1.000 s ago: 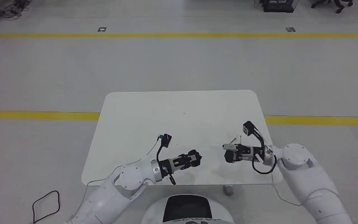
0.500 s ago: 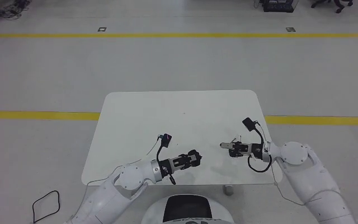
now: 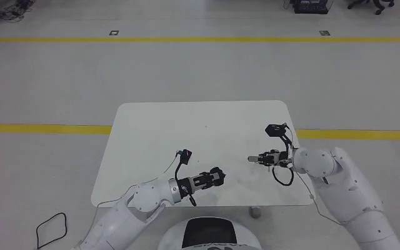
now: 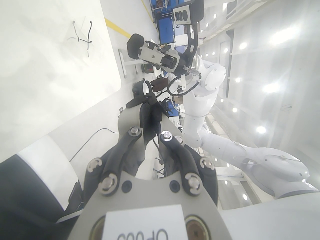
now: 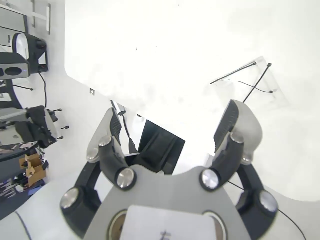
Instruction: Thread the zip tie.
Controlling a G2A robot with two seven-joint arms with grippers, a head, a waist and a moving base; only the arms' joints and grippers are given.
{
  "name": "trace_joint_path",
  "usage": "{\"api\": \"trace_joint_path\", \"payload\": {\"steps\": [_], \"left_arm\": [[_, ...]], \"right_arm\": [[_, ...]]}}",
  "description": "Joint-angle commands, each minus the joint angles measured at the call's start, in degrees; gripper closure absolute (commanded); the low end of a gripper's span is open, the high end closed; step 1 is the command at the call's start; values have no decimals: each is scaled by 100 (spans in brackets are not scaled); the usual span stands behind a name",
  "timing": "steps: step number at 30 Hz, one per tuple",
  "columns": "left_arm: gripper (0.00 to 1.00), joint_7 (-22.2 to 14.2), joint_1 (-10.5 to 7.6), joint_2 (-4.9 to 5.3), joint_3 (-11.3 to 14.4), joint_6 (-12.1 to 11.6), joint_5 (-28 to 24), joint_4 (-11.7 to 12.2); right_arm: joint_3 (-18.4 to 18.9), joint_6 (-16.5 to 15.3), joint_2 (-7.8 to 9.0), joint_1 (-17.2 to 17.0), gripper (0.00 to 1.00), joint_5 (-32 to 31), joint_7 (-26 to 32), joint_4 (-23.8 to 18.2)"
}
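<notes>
Since the right tool (image 5: 172, 112) holds nothing, the step in hand is judged to be the pick-up of one tie for threading.

Findings:
- Zip ties (image 5: 256, 83): several thin black ones, some crossing, lying flat on the bench (image 3: 187, 125). They lie ahead of the right tool's fingers and well apart from them.
- Right tool: released, jaws spread wide, sitting right of centre in the top frame.
- Left tool (image 4: 150, 111): clenched, at lower centre of the top frame. Whether it pinches anything cannot be told.

Recommendations:
- Single out one tie that lies clear of the crossing, or a neighbour is likely to be dragged along.
- Come down low and square — a flat strap offers little to grip.
- Set the pads across the strap's width, not along it.
- Grasp near one end and leave the tail free to feed — the head's slot is small, so any twist in the grasp would likely spoil the alignment.
</notes>
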Motion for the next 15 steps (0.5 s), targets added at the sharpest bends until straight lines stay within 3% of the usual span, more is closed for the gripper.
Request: {"api": "trace_joint_path", "payload": {"steps": [1, 4, 8, 15], "left_arm": [[100, 0, 0, 0, 0, 0, 0, 0], [100, 0, 0, 0, 0, 0, 0, 0], [100, 0, 0, 0, 0, 0, 0, 0], [100, 0, 0, 0, 0, 0, 0, 0]], "right_arm": [[1, 1, 0, 0, 0, 6, -2, 1], [-70, 81, 4, -35, 0, -343, -124, -15], [-266, 509, -7, 14, 0, -904, -92, -72], [-666, 1184, -83, 274, 0, -1381, 80, 282]]}}
